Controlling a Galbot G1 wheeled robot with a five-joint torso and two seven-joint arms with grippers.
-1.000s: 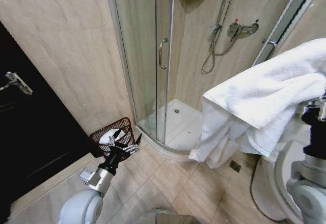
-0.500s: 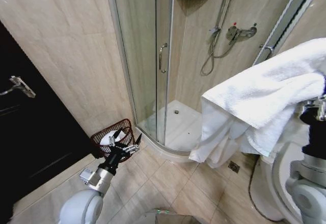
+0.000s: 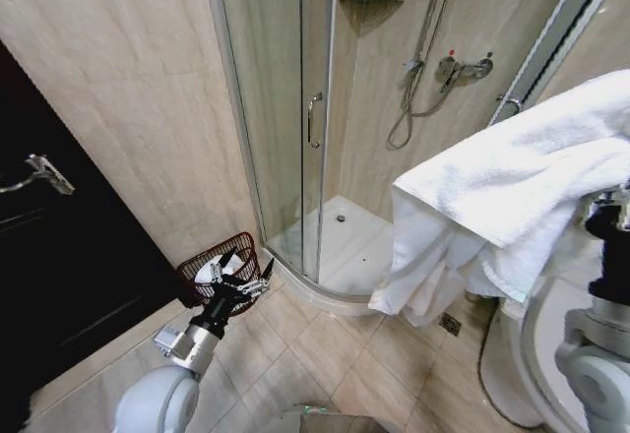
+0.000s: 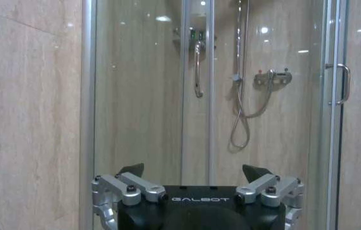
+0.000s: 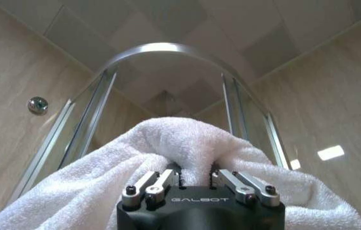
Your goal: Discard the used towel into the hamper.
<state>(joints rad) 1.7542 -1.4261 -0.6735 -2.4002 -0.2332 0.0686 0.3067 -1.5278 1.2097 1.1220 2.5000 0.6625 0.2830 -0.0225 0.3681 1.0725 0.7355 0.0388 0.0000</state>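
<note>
While my right tool (image 5: 195,178) is clenched on a fold of the white towel (image 3: 512,197), held high and well apart from the hamper (image 3: 219,262) by the shower, the soft limp cloth drapes loosely, and my left tool (image 3: 241,274) hangs released near that hamper.

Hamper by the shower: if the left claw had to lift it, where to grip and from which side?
Probably the hamper's top rim, from above: it stands upright and open-topped against the wall beside the shower enclosure. The open left claw points level at the shower, with no rim wire between its fingers.
</note>
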